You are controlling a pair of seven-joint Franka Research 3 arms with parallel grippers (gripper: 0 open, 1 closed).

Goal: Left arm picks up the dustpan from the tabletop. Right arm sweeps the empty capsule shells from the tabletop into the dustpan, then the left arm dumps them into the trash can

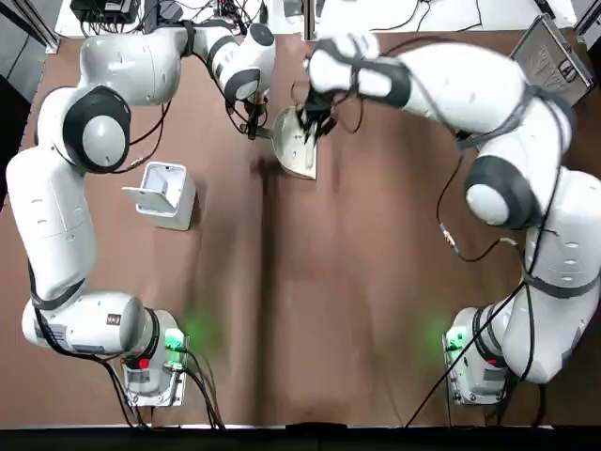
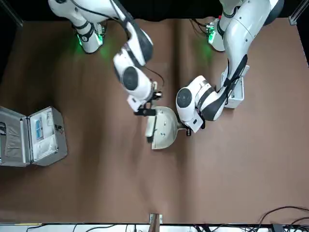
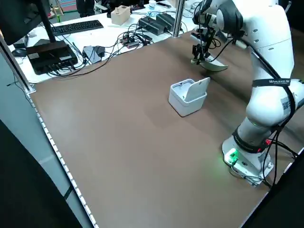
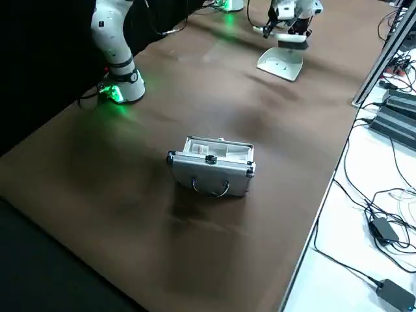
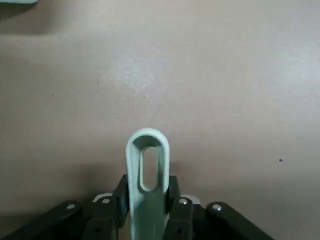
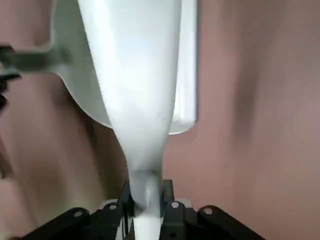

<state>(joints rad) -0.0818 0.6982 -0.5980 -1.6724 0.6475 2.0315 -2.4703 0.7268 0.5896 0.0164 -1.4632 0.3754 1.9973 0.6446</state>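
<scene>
- Brown tabletop: left gripper clamps the dustpan handle.
- Right gripper grips a brush over the pan.
- Trash can sits open on the left arm's side, nearer it.

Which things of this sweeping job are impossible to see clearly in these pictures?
- The empty capsule shells: not clearly visible in any view; too small, or hidden by the brush and the dustpan.
- The trash can: hidden in the front view behind the left arm; its inside shows only partly in the top view.
- The right hand: its fingers are lost in cables in the top view.
</scene>
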